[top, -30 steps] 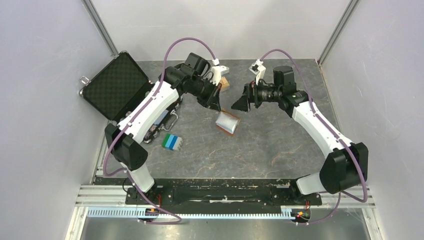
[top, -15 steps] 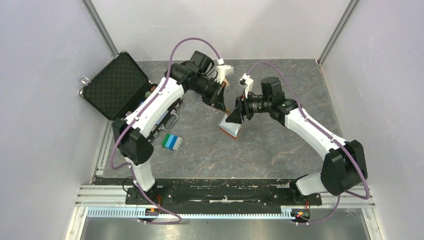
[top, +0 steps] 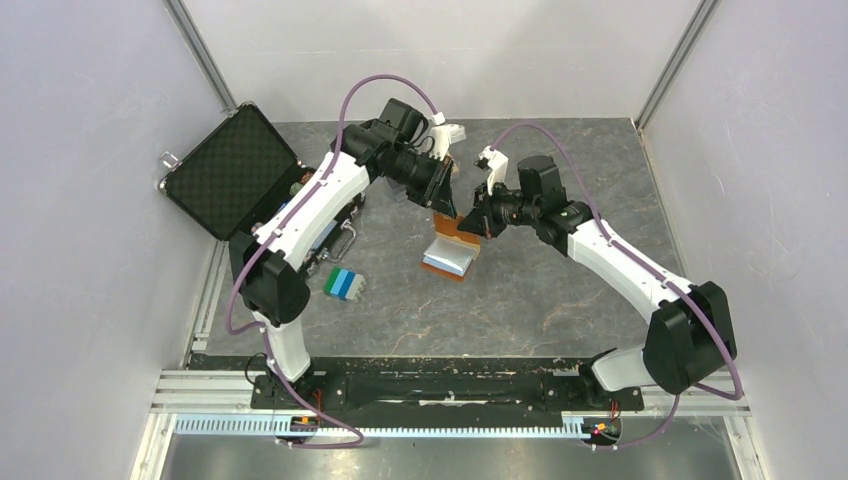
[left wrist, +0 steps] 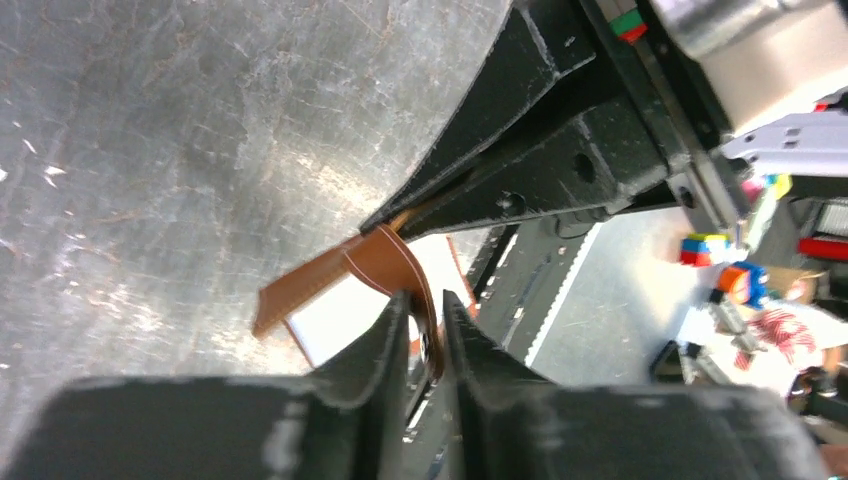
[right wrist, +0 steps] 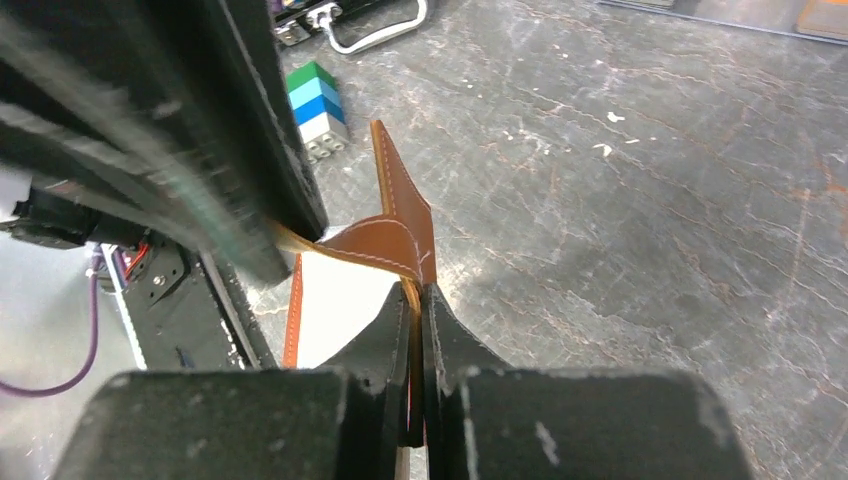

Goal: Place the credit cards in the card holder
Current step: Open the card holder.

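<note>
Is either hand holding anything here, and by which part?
The card holder: the right hand pinches the edge of its raised brown leather flap; the left hand is letting go of it.

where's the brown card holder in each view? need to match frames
Top external: card holder near centre.
Left wrist: card holder lower centre, between left gripper's opening fingers.
Right wrist: card holder centre, in right gripper.
Shared landmark: striped block, top external and right wrist only.
</note>
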Controlling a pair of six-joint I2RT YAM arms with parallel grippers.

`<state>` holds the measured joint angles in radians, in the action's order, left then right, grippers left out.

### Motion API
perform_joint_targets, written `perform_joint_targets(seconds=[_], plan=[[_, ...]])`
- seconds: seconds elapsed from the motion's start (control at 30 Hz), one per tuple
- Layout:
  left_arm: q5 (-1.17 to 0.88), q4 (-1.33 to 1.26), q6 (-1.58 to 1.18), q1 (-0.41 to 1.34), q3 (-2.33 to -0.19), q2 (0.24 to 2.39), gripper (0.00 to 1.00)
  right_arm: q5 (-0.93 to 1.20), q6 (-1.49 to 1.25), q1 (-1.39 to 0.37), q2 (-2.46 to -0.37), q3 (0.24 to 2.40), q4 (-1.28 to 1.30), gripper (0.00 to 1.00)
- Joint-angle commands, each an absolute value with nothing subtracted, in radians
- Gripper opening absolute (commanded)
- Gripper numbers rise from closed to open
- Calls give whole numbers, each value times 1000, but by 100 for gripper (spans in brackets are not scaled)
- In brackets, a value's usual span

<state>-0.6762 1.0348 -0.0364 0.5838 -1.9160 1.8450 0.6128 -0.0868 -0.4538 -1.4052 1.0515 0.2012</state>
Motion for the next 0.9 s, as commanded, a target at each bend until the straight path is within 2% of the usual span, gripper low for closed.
perform_joint_targets(seconds=[0.0,0.1,0.23,0.43,0.6,0.7,0.87], plan=[[-674,962,-149,568,-1909,1799,35,539,-105,-442,-1407,1051,182,0],[-652,855,-243,525,-1797,1737,61,539,-120,-436,-1406,1051,182,0],[-641,693,-374,464,-1580,1633,81,544,-147,-408,-1399,1050,180,0],[-710,454,-545,427,-1293,1555,82,653,-220,-357,-1417,1050,126,0],[-782,75,-785,425,-1089,1572,77,723,-275,-352,-1435,1048,96,0],[-777,-78,-879,426,-1034,1606,74,726,-277,-350,-1432,1037,97,0],[-784,-118,-908,426,-1043,1652,69,724,-282,-351,-1421,1028,96,0]])
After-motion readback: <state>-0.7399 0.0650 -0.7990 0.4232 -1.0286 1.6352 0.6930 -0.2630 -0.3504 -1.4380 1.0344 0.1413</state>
